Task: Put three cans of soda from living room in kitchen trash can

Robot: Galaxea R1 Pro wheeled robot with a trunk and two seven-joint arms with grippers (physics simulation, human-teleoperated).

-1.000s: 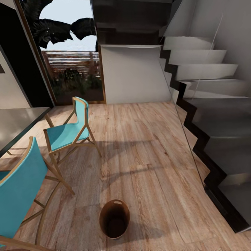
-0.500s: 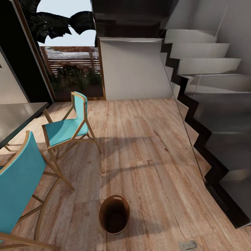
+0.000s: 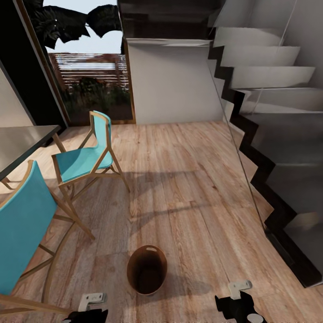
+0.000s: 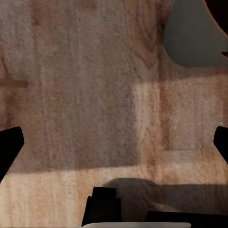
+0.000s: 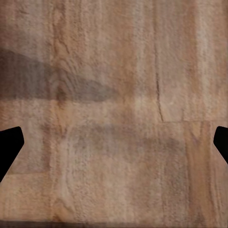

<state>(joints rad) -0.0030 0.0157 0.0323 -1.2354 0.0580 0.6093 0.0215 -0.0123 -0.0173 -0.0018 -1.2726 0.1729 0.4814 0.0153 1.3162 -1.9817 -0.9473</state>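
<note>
Nearest to where I stood: L gripper (image 3: 89, 309) and R gripper (image 3: 240, 299) hung low over the wood floor (image 3: 188, 188), one on each side of the tash can (image 3: 146, 275). In both wrist views the fingertips sat wide apart at the frame edges w/ bare planks between, so both were apart and held nothing. No soda cans visible anywhere.

Key relation: tash can stood on the floor between the two grippers, just ahead of them, upright, long axis vertical, mouth up. L gripper looked a bit nearer to it than R, approx; its wrist view caught a dark curved bit in one corner, maybe the can's rim, couldn't tell for sure.

Can's look: small round brown bucket, coppery rim, dark inside, slot cut-out near far rim. Looked empty, tho the bottom was in shadow.

Beyond the can: two teal chairs (image 3: 83, 161) and a grey table (image 3: 20, 143) off to its left, staircase (image 3: 273, 112) to its right, glass door (image 3: 85, 72) farthest back.
</note>
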